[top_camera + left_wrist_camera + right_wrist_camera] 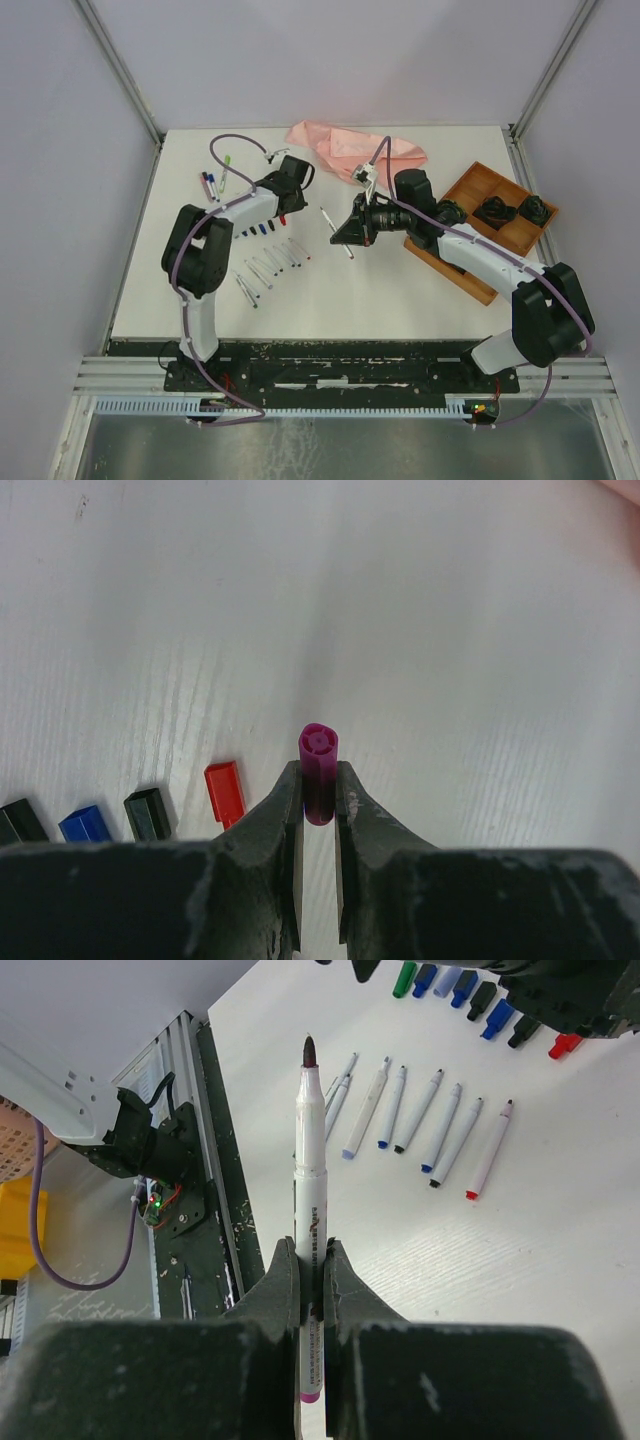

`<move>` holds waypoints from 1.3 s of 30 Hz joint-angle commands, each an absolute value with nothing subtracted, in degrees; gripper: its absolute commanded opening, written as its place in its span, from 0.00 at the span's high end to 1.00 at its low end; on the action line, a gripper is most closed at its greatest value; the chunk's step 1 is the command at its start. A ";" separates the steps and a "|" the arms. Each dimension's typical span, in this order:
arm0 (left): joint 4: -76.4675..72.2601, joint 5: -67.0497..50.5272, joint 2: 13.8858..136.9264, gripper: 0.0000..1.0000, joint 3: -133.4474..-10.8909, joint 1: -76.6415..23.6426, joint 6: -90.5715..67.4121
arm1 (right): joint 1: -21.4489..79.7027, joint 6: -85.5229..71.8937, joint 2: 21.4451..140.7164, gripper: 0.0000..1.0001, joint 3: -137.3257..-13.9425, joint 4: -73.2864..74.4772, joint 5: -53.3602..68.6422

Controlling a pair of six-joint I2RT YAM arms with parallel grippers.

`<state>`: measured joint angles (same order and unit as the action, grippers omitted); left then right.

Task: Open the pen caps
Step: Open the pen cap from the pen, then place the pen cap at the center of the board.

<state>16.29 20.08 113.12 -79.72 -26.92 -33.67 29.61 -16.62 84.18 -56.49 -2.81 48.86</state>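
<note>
Your left gripper (318, 785) pinches a magenta cap (318, 748), whose lower end is hidden between the fingers. At lower left, a red cap (224, 793), a dark cap (148, 814) and a blue cap (85, 824) lie on the table (450, 630). A second dark cap (20, 820) is cut off by the frame edge. Your right gripper (312, 1260) clamps a white pen barrel (309, 1140); the print on it is too small to read.

Pen caps (262, 229) in row behind pens (262, 270)
</note>
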 commanded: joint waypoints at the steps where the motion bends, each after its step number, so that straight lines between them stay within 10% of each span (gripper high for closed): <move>1: 19.25 23.17 116.02 0.93 -84.01 -26.85 -33.68 | 29.36 -16.14 82.95 1.00 -59.36 -3.17 47.99; 39: 19.99 21.45 109.41 0.65 -80.89 -26.67 -34.47 | 29.05 -15.59 82.19 1.00 -59.64 -2.68 50.04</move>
<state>21.21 20.88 117.34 -81.80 -26.89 -33.65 29.23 -16.58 84.18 -56.90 -2.35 49.01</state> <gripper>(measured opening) 0.340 0.064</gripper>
